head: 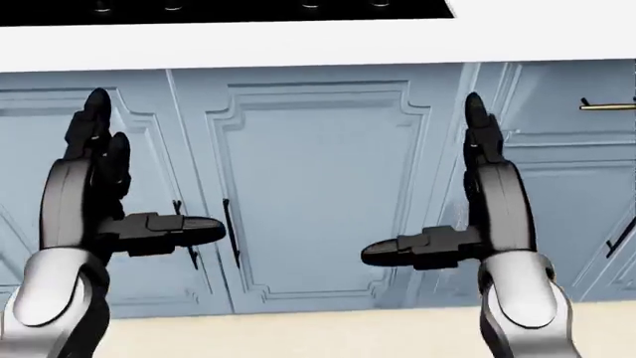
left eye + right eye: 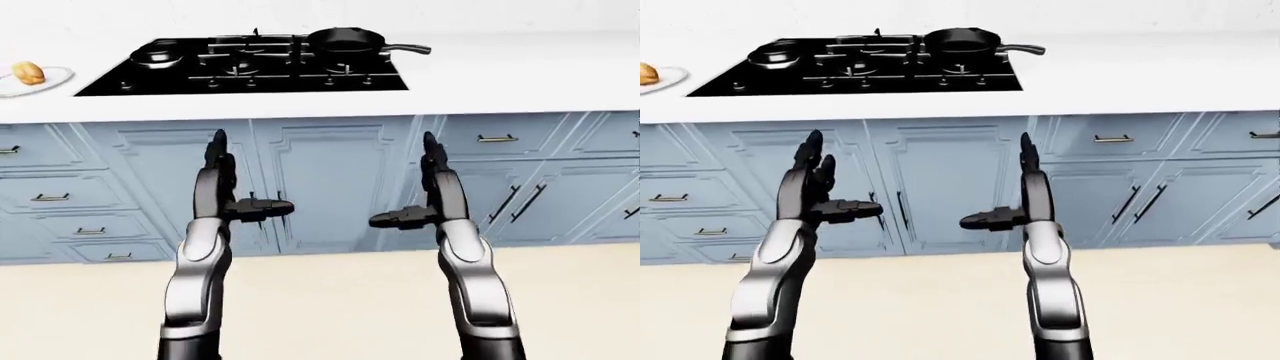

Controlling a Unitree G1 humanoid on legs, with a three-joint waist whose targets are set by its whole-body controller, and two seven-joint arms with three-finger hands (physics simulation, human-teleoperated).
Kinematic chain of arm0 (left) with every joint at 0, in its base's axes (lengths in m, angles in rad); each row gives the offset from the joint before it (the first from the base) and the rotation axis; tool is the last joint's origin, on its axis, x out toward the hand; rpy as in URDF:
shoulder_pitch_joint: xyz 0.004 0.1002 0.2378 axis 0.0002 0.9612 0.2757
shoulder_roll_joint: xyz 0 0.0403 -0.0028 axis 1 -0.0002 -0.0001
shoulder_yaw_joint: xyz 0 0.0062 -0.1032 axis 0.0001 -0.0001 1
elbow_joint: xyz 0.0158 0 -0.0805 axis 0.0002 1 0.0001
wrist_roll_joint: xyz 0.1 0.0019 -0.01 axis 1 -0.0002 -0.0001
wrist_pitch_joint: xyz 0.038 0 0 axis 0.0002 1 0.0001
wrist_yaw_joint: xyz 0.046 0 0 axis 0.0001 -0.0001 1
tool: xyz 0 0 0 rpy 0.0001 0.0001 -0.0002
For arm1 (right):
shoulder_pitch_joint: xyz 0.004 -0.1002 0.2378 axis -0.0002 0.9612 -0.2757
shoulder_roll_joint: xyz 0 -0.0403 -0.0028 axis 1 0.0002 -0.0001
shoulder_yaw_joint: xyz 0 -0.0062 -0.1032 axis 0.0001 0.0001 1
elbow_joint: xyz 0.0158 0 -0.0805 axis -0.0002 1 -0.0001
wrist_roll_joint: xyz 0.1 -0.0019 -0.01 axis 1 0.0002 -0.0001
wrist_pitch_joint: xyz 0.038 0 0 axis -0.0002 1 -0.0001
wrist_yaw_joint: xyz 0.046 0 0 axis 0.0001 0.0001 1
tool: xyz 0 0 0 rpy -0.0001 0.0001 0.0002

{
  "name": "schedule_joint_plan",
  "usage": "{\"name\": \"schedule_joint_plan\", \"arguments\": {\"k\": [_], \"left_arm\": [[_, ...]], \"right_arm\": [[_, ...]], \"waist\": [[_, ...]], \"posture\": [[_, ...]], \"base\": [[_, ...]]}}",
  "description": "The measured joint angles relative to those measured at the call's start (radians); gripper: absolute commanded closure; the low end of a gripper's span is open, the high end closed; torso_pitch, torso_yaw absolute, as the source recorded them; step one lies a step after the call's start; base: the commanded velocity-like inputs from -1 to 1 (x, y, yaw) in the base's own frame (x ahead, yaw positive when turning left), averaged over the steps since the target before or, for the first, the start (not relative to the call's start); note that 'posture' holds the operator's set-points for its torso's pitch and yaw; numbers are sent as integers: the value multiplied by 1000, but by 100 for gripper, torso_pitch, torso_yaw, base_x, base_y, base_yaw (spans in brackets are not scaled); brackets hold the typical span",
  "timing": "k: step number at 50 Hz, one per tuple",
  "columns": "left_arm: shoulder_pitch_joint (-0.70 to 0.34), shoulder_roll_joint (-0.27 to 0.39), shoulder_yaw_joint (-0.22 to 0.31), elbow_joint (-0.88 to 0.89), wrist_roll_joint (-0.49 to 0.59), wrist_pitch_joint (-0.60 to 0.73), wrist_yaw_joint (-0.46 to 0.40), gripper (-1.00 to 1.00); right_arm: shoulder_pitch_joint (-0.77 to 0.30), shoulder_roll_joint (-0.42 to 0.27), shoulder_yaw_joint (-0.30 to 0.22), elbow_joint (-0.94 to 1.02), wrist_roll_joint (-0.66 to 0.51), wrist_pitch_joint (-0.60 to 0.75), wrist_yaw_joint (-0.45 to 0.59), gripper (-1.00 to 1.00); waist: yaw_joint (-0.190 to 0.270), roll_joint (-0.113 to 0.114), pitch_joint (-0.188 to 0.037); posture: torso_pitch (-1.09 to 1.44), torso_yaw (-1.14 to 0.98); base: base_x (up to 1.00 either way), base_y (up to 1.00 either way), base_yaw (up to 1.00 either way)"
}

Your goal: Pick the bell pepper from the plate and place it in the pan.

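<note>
The small orange-yellow bell pepper (image 2: 28,73) sits on a white plate (image 2: 55,77) at the left-eye view's upper left, well apart from both empty hands, left hand (image 2: 232,196) and right hand (image 2: 421,199), fingers spread. The black frying pan (image 2: 345,39) rests on the black stove at top centre. Judged risk: reaching from here falls short, or knocks the white desk (image 2: 500,67) edge.

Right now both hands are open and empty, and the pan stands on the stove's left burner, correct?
Not quite. The pan stands on the stove's right side, as the left-eye view shows. Both hands, left and right, are open and empty.
</note>
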Motion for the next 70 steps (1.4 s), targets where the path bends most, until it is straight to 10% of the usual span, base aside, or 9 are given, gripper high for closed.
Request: {"name": "schedule_joint_plan", "arguments": {"k": [18,45,52,58,70], "left_arm": [[-433,137,59,-149,-109,449,136,-100],[-567,270,140,-359,-358,663,326,-100],[-567,283,120,-349,-400,654,347,-100],[-566,299,132,-348,-408,630,359,-100],[-557,304,132,-336,-426,620,377,-100]], "right_arm": [[-371,-171,-109,-284,64,552,55,-100],[-625,-310,-210,-621,248,954,1,-100],[-615,-317,-224,-606,269,954,-37,-100],[-632,-320,-218,-621,296,940,-51,-100],[-622,-324,-207,-617,334,932,-69,-100]], "waist": [[-2,-1,25],[-1,2,54],[-11,-5,17],[-12,68,30],[-14,-39,37]], "posture": [[0,0],[0,0],[0,0],[0,0],[0,0]], "base": [[0,0,0],[0,0,0],[0,33,0],[0,34,0],[0,34,0]]}}
